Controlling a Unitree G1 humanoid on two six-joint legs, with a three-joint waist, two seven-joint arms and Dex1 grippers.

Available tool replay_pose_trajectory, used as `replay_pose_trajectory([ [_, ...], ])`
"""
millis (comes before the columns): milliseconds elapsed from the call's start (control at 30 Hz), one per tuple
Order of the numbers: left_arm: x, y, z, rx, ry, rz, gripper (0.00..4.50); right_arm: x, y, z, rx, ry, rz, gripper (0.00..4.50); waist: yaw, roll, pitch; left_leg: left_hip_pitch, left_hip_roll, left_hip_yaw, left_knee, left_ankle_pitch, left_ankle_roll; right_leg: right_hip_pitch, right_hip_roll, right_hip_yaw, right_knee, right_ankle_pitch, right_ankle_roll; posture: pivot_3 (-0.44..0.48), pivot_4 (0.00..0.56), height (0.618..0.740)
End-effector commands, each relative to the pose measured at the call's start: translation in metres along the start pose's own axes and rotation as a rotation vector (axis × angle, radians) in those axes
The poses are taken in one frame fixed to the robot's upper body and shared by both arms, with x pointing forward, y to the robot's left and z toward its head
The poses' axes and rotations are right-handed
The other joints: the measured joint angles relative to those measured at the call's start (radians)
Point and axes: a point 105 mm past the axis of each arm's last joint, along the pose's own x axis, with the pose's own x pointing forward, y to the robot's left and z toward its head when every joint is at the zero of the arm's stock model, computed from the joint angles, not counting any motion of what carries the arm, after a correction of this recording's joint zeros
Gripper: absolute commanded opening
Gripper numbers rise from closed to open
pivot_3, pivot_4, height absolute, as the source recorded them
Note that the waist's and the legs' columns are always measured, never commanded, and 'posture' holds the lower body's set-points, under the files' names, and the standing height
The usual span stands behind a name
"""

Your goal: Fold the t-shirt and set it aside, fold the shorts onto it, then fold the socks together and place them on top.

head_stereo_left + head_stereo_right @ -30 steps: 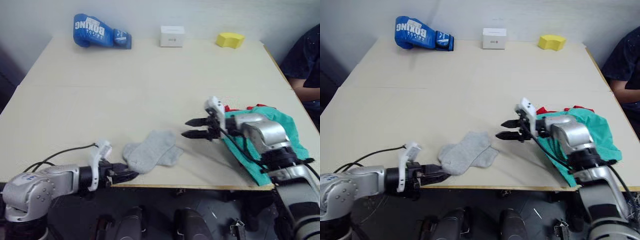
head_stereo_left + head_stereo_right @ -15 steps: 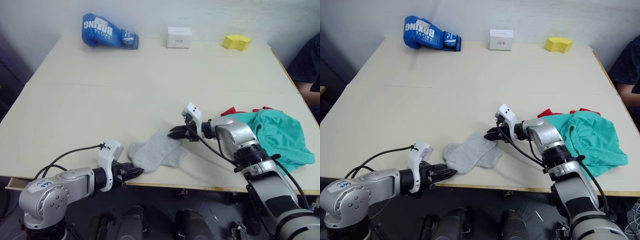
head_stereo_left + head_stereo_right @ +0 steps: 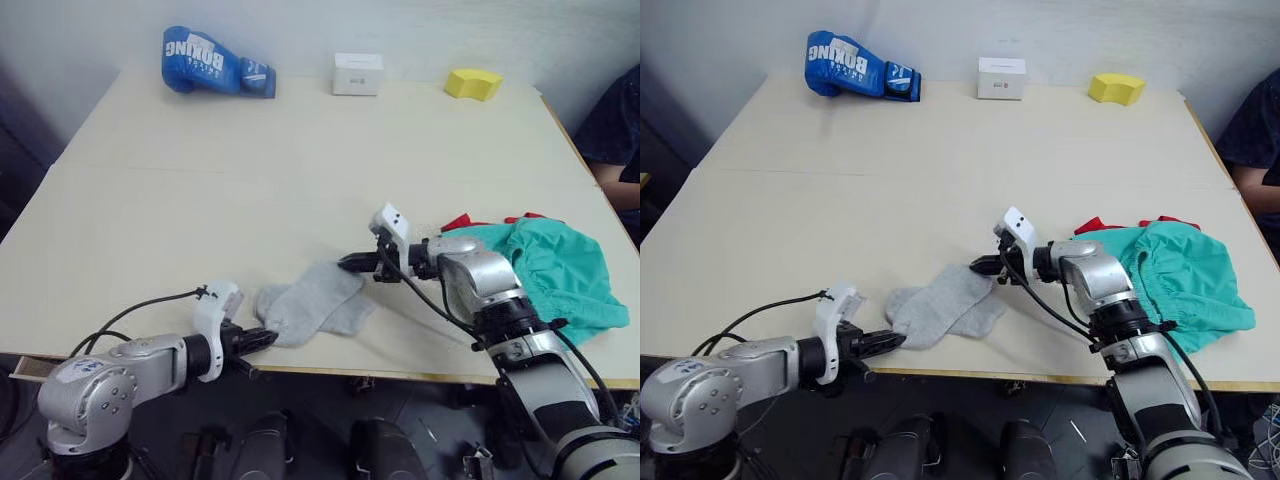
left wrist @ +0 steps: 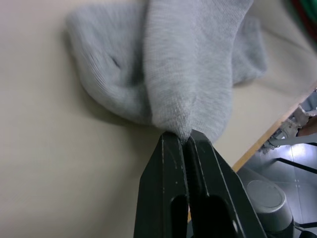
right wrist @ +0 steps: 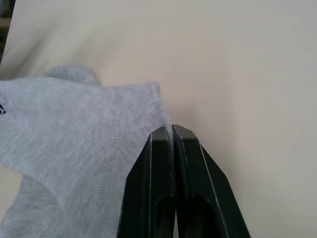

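Observation:
Two light grey socks (image 3: pixel 315 300) lie overlapped near the table's front edge, the upper one across the lower. My left gripper (image 3: pixel 268 336) is shut on the near end of the upper sock (image 4: pixel 188 74), with the cloth pinched at its fingertips (image 4: pixel 171 144). My right gripper (image 3: pixel 348 263) is shut on that sock's far corner (image 5: pixel 148 99). To the right sit the teal-green shorts (image 3: pixel 548 268), bunched up on the red t-shirt (image 3: pixel 461 221). Just a strip of the t-shirt shows at the pile's far edge.
A blue boxing glove (image 3: pixel 212 62), a white box (image 3: pixel 357 73) and a yellow block (image 3: pixel 473 83) stand along the table's far edge. A person in dark clothes (image 3: pixel 618 125) sits at the right side. The table's front edge (image 3: pixel 400 372) runs just below the socks.
Both grippers have gone from open to shut. The right one moved slightly left and down to the sock's far corner, and the left one closed on its near end. The camera also shifted.

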Motion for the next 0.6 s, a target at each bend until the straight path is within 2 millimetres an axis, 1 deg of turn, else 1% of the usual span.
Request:
replay_pose_trajectory([
  [33, -0.018, -0.009, 0.020, 0.094, -0.072, -0.097, 0.05, -0.022, 0.012, 0.024, -0.039, -0.118, -0.021, 0.00, 0.000, 0.000, 0.000, 0.000, 0.000, 0.000, -0.001, 0.000, 0.000, 0.000, 0.000, 0.000, -0.001, 0.000, 0.000, 0.000, 0.150, 0.740],
  [100, -0.022, -0.004, 0.023, 0.130, -0.062, -0.093, 0.05, -0.028, 0.021, 0.025, -0.055, -0.150, -0.026, 0.00, -0.001, 0.000, 0.000, 0.000, 0.000, 0.001, -0.003, 0.000, -0.001, 0.000, 0.000, 0.000, -0.003, 0.000, 0.000, 0.000, 0.150, 0.740],
  [167, -0.024, -0.001, 0.025, 0.175, -0.019, -0.119, 0.05, -0.033, 0.029, 0.024, -0.108, -0.198, -0.055, 0.00, -0.001, 0.000, 0.000, 0.000, 0.000, 0.002, -0.005, 0.000, -0.001, 0.000, 0.000, 0.000, -0.005, 0.000, 0.000, 0.000, 0.150, 0.740],
  [233, -0.026, 0.000, 0.026, 0.180, 0.031, -0.173, 0.05, -0.035, 0.040, 0.017, -0.106, -0.230, -0.066, 0.00, 0.000, 0.000, 0.000, 0.000, 0.000, 0.003, -0.008, 0.000, -0.001, -0.001, 0.000, 0.001, -0.006, 0.000, 0.000, 0.000, 0.150, 0.740],
  [300, -0.026, 0.002, 0.029, 0.170, 0.073, -0.236, 0.05, -0.037, 0.053, 0.005, -0.083, -0.240, -0.071, 0.00, 0.001, 0.000, 0.000, 0.000, 0.000, 0.005, -0.011, 0.001, -0.002, -0.004, 0.000, 0.002, -0.006, 0.000, 0.000, 0.000, 0.150, 0.740],
  [367, -0.022, 0.011, 0.034, 0.181, 0.112, -0.255, 0.05, -0.037, 0.062, -0.008, -0.069, -0.244, -0.104, 0.00, 0.002, 0.000, 0.000, 0.000, 0.000, 0.006, -0.012, 0.001, -0.001, -0.004, 0.001, 0.003, -0.007, 0.000, 0.000, 0.000, 0.150, 0.740],
  [467, -0.010, 0.024, 0.041, 0.235, 0.124, -0.260, 0.05, -0.034, 0.070, -0.020, -0.075, -0.258, -0.148, 0.00, 0.001, 0.000, 0.000, 0.000, 0.000, 0.008, -0.012, 0.001, -0.001, -0.006, 0.001, 0.002, -0.007, 0.000, 0.000, 0.000, 0.150, 0.740],
  [600, 0.003, 0.030, 0.047, 0.262, 0.124, -0.287, 0.05, -0.030, 0.078, -0.035, -0.111, -0.237, -0.167, 0.00, -0.003, 0.000, 0.000, 0.000, 0.000, 0.015, -0.012, 0.001, 0.000, -0.010, 0.000, 0.002, -0.006, 0.001, 0.002, 0.000, 0.150, 0.740],
])
